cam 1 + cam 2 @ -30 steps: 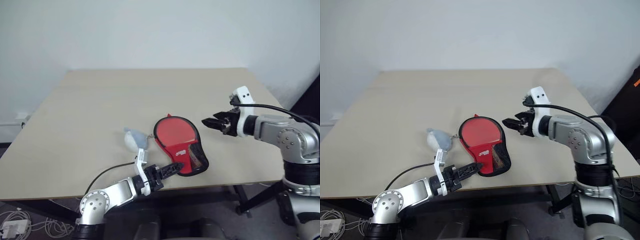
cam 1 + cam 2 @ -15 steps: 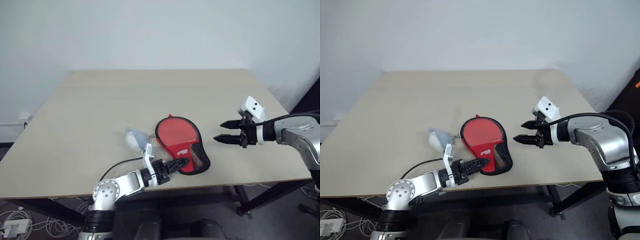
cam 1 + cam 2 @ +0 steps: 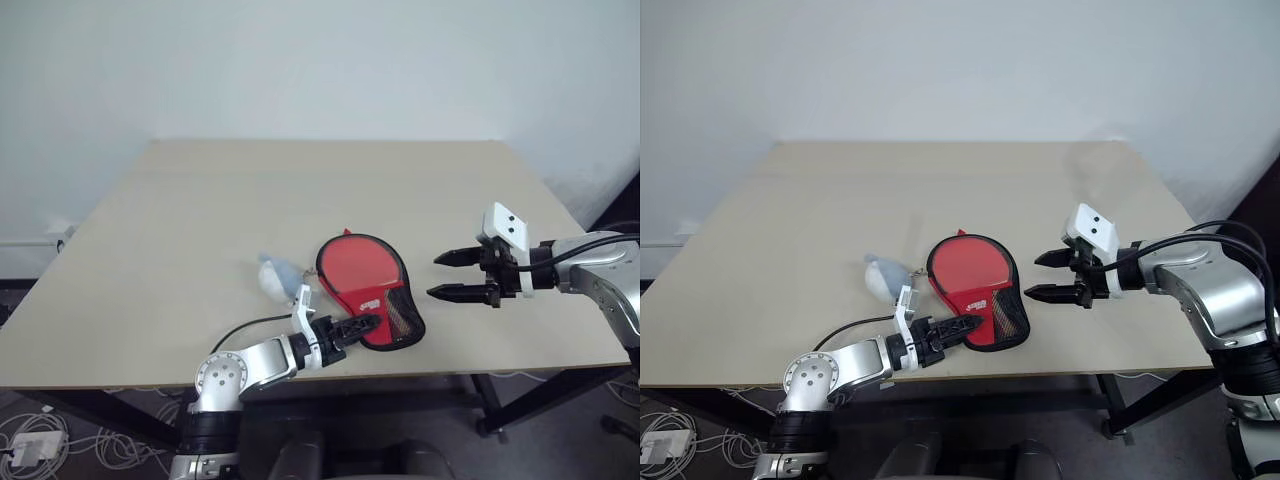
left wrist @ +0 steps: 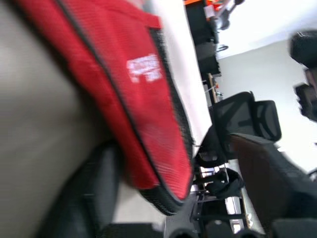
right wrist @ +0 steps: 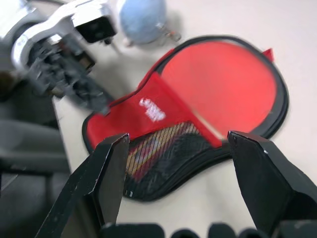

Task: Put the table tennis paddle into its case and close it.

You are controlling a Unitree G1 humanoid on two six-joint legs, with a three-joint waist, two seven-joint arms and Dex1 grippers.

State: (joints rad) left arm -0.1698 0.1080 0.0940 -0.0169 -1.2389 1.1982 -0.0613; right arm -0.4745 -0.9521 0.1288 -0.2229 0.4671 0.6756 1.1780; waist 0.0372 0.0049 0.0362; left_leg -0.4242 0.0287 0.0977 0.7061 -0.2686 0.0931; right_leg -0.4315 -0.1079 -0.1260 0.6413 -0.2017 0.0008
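Currently, the scene is set out as follows.

Table: a beige table [image 3: 200,220] is seen from above, set before a pale wall.

Case: the case [image 3: 367,290] is laid flat near the table's front edge, slightly right of centre. Its red front is turned up, the round end is pointed away from the robot, and the black mesh part beside the small white logo is at the near, narrow end.

Paddle: the table tennis paddle [image 5: 158,146] is lodged inside the case. Only its striped handle is made out, through the mesh, in the right wrist view; its red face cannot be told apart from the case's red front.

Plush toy: a small bluish-white plush toy is placed just beside the case, on the robot's left.

Left gripper: the left gripper [image 3: 366,325] is stretched low over the table edge, with its tips at the case's near narrow end. Its jaws are wide apart, and whether the case's edge is pinched cannot be told. In the left wrist view the red fabric and black zip edging are seen very close.

Right gripper: the right gripper [image 3: 441,276] is held above the table on the case's right, apart from it and aimed toward it. Its jaws are spread wide and nothing is held between them.
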